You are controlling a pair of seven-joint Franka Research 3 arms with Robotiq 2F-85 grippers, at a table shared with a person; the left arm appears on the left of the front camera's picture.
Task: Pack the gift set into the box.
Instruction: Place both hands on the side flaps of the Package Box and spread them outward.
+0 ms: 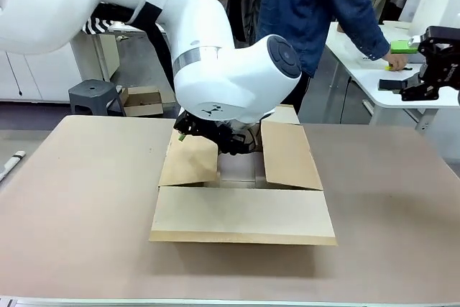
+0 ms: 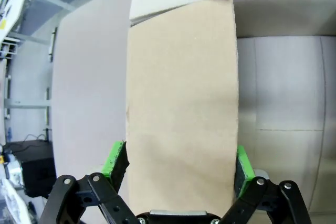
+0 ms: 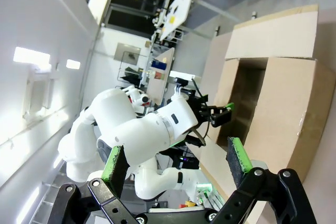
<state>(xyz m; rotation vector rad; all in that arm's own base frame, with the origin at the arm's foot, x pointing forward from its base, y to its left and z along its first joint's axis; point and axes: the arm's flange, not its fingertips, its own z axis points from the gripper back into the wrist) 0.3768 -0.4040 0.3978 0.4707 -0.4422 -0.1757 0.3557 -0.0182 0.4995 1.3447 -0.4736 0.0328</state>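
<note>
The left arm point(image 1: 215, 70) gleams in glossy white rounded shells, with a silver ring and a dark round joint cap. Both the left pincer point(image 2: 178, 163) and right pincer point(image 3: 176, 163) show black screwed linkages with green pads point(image 2: 116, 158). The person point(image 1: 309, 5) wears a dark blue jacket.

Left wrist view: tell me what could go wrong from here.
1. The left gripper is open astride a flap of the box. Pressing down could crease the flap or fold it over the opening.
2. In the front view the person's hand appears close to the right gripper, so a swing might strike it.
</note>
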